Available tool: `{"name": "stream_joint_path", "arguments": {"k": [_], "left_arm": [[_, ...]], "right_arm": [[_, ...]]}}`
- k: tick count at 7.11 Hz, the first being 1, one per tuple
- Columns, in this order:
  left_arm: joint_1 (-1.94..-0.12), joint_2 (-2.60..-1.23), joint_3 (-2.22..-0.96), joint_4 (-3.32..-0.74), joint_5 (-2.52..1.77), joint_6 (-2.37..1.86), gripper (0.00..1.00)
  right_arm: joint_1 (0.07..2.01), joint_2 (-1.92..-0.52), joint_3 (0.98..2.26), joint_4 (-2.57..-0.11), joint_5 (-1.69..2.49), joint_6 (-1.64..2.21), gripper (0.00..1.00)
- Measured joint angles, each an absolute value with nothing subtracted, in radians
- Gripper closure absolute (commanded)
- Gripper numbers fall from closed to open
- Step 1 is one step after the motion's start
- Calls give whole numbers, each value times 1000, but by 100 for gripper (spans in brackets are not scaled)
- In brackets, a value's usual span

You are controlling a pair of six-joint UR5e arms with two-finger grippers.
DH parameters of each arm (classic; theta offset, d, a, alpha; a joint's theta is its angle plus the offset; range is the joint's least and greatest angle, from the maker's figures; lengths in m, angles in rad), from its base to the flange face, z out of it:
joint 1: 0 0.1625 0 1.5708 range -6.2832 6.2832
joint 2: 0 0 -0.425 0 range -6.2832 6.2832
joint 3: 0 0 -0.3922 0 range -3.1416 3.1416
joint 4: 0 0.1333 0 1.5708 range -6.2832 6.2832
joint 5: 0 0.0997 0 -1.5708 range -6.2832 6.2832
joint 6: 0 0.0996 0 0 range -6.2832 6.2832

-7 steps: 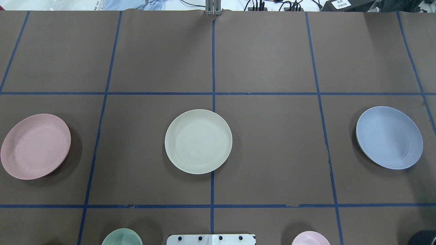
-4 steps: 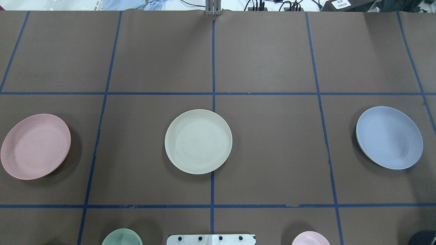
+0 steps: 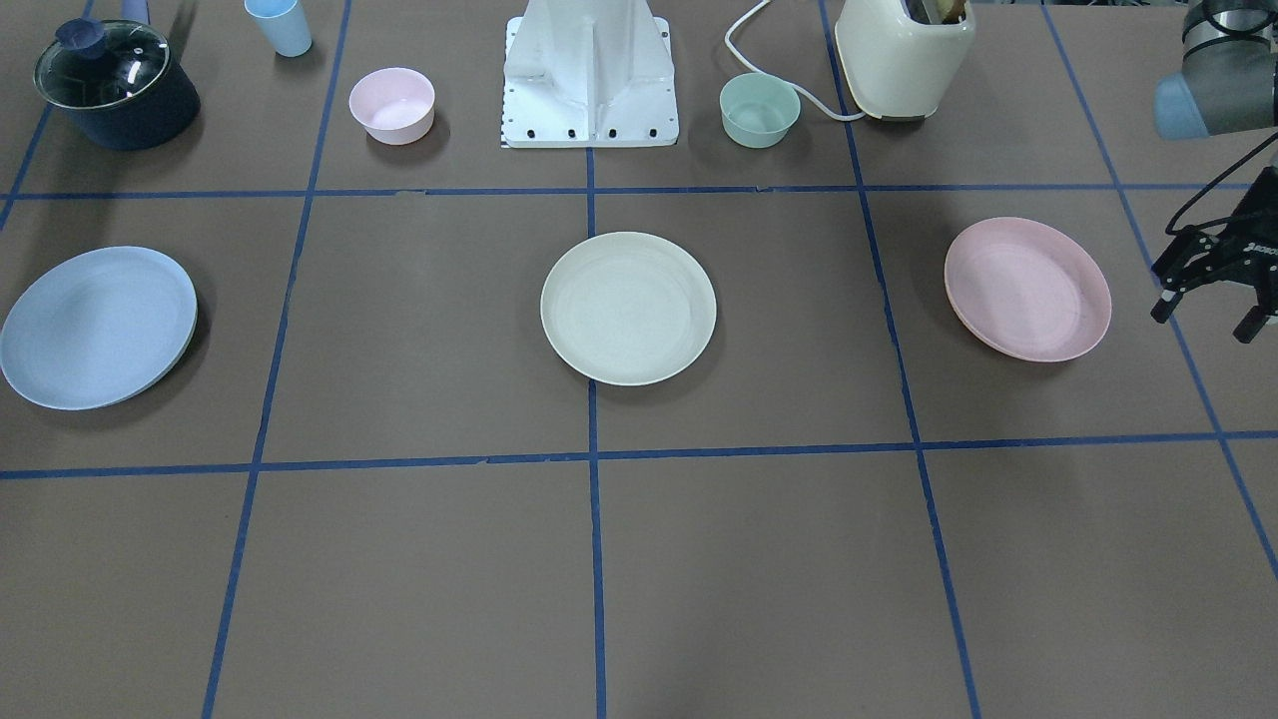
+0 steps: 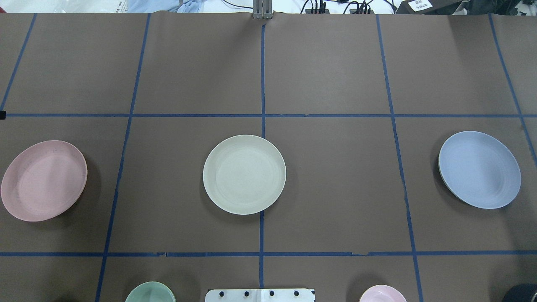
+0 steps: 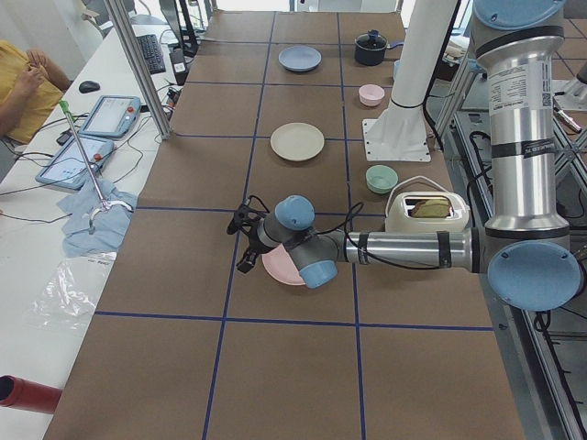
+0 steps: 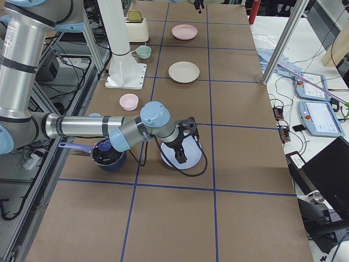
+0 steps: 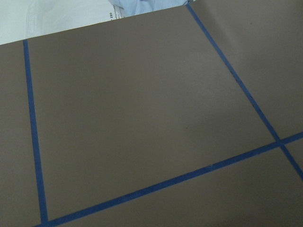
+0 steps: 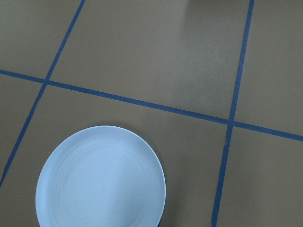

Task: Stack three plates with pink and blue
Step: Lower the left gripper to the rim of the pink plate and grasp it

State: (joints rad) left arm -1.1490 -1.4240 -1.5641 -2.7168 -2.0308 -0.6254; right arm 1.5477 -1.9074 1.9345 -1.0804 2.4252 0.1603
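Three plates lie apart in a row on the brown table. The cream-white plate is in the middle, the pale pink plate at the left and the light blue plate at the right. My left gripper hangs open and empty just outside the pink plate, clear of it. My right gripper shows only in the exterior right view, above the blue plate; it is open. The right wrist view looks down on the blue plate.
Along the robot's side stand a small pink bowl, a mint-green bowl, a lidded dark pot, a blue cup, a cream toaster and the white robot base.
A dark tip of the left gripper now shows at the left edge of the overhead view. The plates have not moved.
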Motion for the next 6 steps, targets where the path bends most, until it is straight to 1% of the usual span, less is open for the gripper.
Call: {"name": "stream_joint_path", "arguments": {"k": [3, 4, 5, 6], "left_arm": [[-988, -1387, -1446, -2881, -1923, -701, 1], [-950, -1384, -1425, -2904, -1900, -702, 15], [-925, -1381, -1412, -2929, -1888, -701, 40], [-908, -1376, -1405, -2953, -1885, -701, 78]], "right_arm": [[1548, -1911, 1934, -1080, 2425, 161, 0], [1547, -1911, 1934, -1080, 2425, 160, 0], [1547, -1911, 1934, -1080, 2425, 160, 0], [1547, -1911, 1934, -1080, 2425, 160, 0]]}}
